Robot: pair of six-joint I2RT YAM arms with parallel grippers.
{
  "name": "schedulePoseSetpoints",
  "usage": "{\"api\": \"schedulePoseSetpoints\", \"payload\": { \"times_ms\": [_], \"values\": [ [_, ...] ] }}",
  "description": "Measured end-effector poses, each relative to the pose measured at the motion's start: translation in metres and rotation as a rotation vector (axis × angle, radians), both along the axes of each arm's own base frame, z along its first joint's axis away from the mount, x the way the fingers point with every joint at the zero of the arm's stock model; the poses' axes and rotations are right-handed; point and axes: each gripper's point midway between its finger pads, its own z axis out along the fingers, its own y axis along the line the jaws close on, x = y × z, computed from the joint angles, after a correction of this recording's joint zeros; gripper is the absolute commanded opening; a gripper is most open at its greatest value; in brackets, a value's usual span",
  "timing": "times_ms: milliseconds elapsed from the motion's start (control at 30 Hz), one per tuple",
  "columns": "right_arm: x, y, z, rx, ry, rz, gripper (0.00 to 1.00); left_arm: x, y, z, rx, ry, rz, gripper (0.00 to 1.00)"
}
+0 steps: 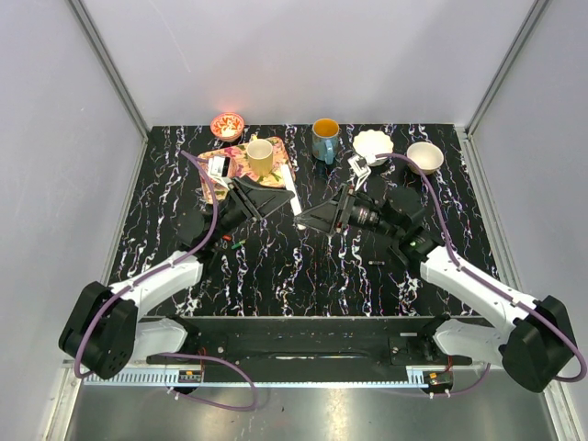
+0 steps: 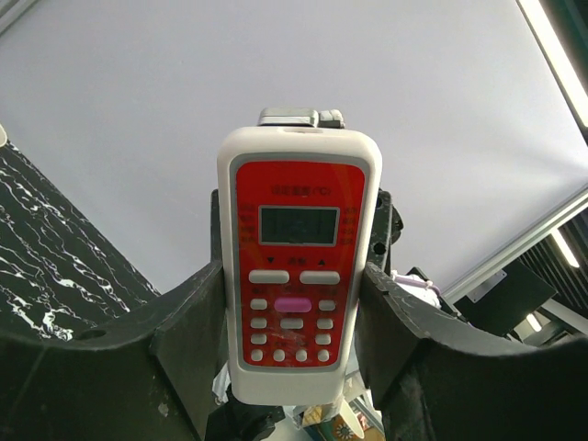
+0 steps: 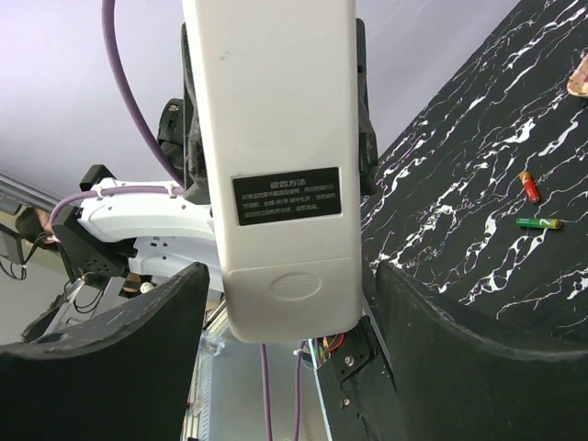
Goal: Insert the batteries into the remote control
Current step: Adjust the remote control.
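Observation:
The remote control (image 2: 299,266) stands on end above the table, and my left gripper (image 2: 294,308) is shut on its lower sides, with its red button face toward the left wrist camera. From the right wrist I see its plain white back (image 3: 276,138), with a black label and the ribbed cover (image 3: 292,285) in place. My right gripper (image 3: 289,317) is open, its fingers (image 3: 138,340) flanking the remote's lower end with gaps. From above, the remote (image 1: 293,186) is a thin white strip between both grippers. Two batteries, a red one (image 3: 529,186) and a green one (image 3: 538,223), lie on the table (image 1: 235,243).
At the back stand a pink bowl (image 1: 227,124), a yellow cup (image 1: 260,156) on a patterned mat, a blue mug (image 1: 324,138), a white scalloped dish (image 1: 373,142) and a white bowl (image 1: 425,156).

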Motion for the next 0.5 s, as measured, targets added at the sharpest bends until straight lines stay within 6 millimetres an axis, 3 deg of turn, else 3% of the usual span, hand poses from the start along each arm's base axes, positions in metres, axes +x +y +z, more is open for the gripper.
{"api": "schedulePoseSetpoints", "payload": {
  "times_ms": [200, 233, 300, 367, 400, 467, 500],
  "values": [
    [-0.002, 0.0038, -0.0023, 0.005, 0.009, 0.034, 0.53, -0.0023, -0.0012, 0.0015, -0.007, 0.0, -0.01, 0.0],
    [-0.0023, 0.0039, -0.0021, 0.006, 0.007, 0.037, 0.39, -0.0021, -0.0013, 0.0013, -0.01, 0.003, -0.012, 0.01],
    [-0.003, 0.0045, -0.0028, 0.006, 0.008, 0.047, 0.26, -0.002, -0.0017, 0.0008, -0.01, 0.008, -0.015, 0.23],
    [-0.0036, 0.0045, -0.003, 0.005, 0.008, 0.051, 0.02, -0.002, -0.002, 0.0003, -0.009, 0.009, -0.016, 0.47],
    [-0.0038, 0.0045, -0.0034, 0.003, 0.008, 0.051, 0.0, -0.0023, -0.0022, 0.0002, -0.008, 0.009, -0.017, 0.62],
    [-0.0044, 0.0038, -0.005, -0.006, 0.007, 0.051, 0.0, -0.0025, -0.0028, -0.0014, -0.002, 0.012, -0.021, 0.74],
    [-0.0049, 0.0029, -0.0068, -0.019, 0.004, 0.048, 0.0, -0.002, -0.0033, -0.0031, 0.005, 0.013, -0.02, 0.99]
  ]
}}
